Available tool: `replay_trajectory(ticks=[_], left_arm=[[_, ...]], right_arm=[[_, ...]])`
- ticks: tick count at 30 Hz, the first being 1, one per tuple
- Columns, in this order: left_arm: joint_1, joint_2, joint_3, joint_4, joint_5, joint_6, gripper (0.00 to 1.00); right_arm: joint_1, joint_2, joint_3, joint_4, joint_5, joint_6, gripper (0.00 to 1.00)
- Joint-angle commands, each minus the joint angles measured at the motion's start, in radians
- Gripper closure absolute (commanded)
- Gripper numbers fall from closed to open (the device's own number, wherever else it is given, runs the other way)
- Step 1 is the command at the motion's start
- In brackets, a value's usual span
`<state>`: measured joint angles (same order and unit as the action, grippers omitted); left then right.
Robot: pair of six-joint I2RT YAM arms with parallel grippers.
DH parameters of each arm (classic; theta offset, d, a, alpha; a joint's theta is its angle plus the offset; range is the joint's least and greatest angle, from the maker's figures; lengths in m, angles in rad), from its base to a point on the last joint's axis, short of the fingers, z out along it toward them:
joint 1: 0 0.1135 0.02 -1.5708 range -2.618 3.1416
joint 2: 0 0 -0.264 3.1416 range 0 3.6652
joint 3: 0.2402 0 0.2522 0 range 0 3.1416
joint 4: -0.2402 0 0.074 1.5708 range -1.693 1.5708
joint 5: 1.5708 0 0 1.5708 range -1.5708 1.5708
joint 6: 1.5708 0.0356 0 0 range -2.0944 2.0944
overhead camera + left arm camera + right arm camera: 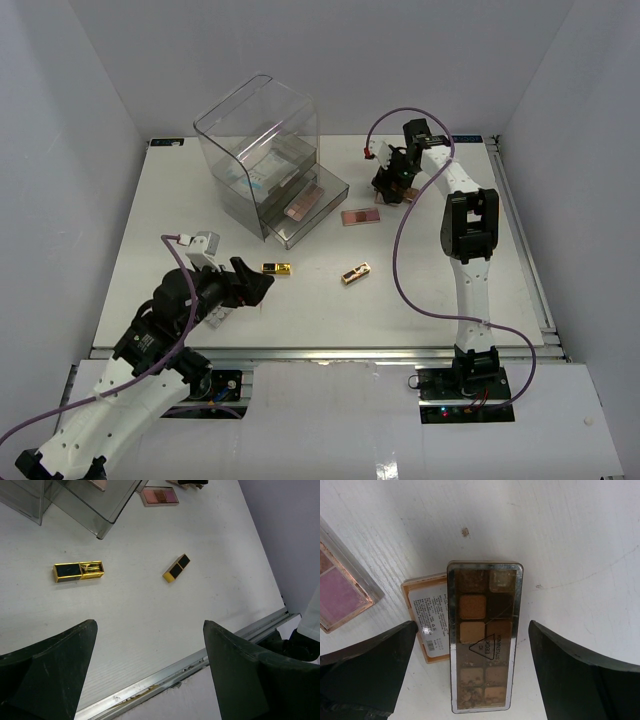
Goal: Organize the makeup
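A brown eyeshadow palette (482, 635) lies on the table, partly over a peach palette (426, 625) with a white label. My right gripper (471, 625) is open just above them, one finger on each side; in the top view it (393, 185) hides most of them. A pink palette (360, 216) lies just left of it on the table (340, 592). Two gold-black cases (277, 268) (355, 272) lie mid-table, also in the left wrist view (79, 571) (176, 568). My left gripper (250, 285) is open and empty near the front edge (149, 623).
The clear acrylic drawer box (258, 160) stands at the back left, its lower drawer pulled out with a pink palette (303, 205) in it and white-teal packets (262, 172) on an upper level. The table's metal front rail (165, 672) runs under my left gripper.
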<state>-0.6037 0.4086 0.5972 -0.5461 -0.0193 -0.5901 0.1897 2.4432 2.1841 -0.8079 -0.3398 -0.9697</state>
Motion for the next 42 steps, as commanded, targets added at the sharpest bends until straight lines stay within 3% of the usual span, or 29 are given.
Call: replay_trajectory(ticks=[1,8,15,19,32,37,42], left_arm=[[0.005,-0.015,-0.006,-0.003,-0.013,-0.011,0.02],[0.005,-0.032,-0.01,-0.001,-0.011,-0.013,0.02],[0.005,-0.045,-0.014,0.002,-0.013,-0.011,0.02],[0.005,-0.048,-0.014,0.003,-0.014,-0.013,0.02],[0.005,-0.093,-0.017,0.003,-0.021,-0.02,0.02],[0.005,-0.11,-0.019,0.0,-0.029,-0.026,0.02],[0.004,-0.132,-0.023,-0.001,-0.043,-0.034,0.02]], right_arm=[[-0.008,0.019,0.012,0.035,-0.004,0.011,0.04],[-0.012,0.011,-0.026,0.036,-0.034,0.02,0.26],[-0.012,-0.008,-0.06,0.04,-0.055,0.036,0.56],[-0.012,-0.061,-0.127,0.064,-0.069,0.054,0.65],[0.051,-0.537,-0.464,0.136,-0.169,0.027,0.75],[0.211,-0.7,-0.525,0.132,-0.088,-0.08,0.76],[0.463,-0.747,-0.53,0.182,0.104,-0.227,0.77]])
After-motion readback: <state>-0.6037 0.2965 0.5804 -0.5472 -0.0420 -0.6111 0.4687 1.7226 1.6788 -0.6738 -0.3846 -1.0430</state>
